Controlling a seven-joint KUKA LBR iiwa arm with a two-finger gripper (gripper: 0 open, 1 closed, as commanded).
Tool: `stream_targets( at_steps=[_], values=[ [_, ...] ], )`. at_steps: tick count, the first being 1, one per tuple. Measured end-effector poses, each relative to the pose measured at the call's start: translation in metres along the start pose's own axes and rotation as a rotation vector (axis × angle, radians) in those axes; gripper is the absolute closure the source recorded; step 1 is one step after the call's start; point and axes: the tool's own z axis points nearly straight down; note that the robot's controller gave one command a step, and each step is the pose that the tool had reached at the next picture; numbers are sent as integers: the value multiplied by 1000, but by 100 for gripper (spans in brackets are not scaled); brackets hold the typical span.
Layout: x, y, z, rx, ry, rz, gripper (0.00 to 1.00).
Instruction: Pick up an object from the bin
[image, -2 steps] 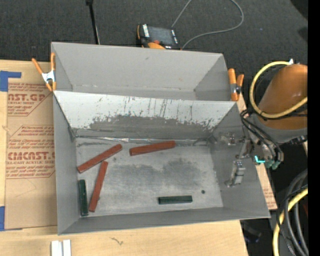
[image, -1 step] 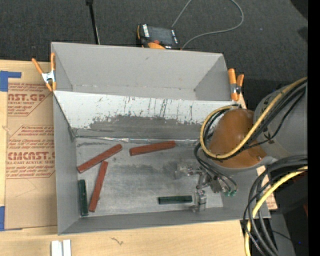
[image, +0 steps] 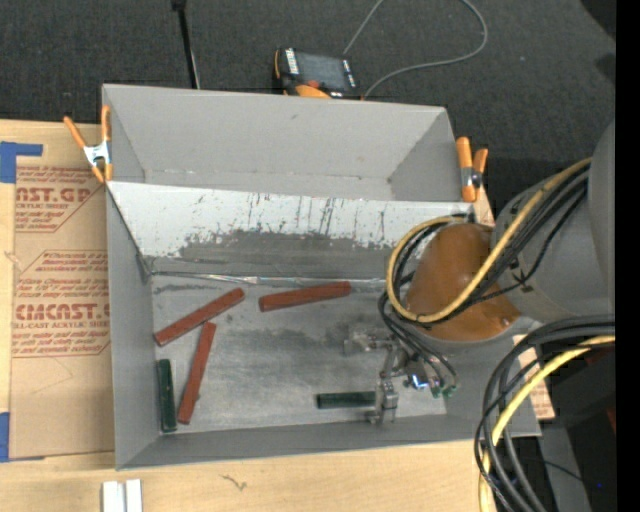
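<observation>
1. Hanging low over the near right part of the grey metal bin (image: 280, 150), the end effector (image: 385, 392) sits below the arm's orange wrist cover (image: 455, 285) and its looped cables, close to the bin floor
2. The nearest thing to it is a short dark green bar (image: 345, 400) lying flat and roughly parallel to the near wall; the bar's right end reaches up to the end effector, but whether they touch is too small to tell
3. Whether the end effector is open or closed cannot be told from this angle, and nothing can be seen gripped in it
4. The other things lie well apart to the left: a second dark green bar (image: 164, 395) along the left wall, a red-brown bar (image: 197, 372) just beside it, another red-brown bar (image: 198, 316) slanting above that, and a third red-brown bar (image: 305, 296) near the middle towards the far wall
5. Judged from this, the approach looks done but the pick is not: every bar rests on the bin floor, so what is left is a firm grip on one and the lift clear of the bin
</observation>
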Motion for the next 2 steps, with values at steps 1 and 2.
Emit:
stream_targets(
  at_steps=[1,2],
  values=[
    [3,0,1,-1,11,-1,100],
    [-28,7,-170,1,1,-24,100]
  ],
)
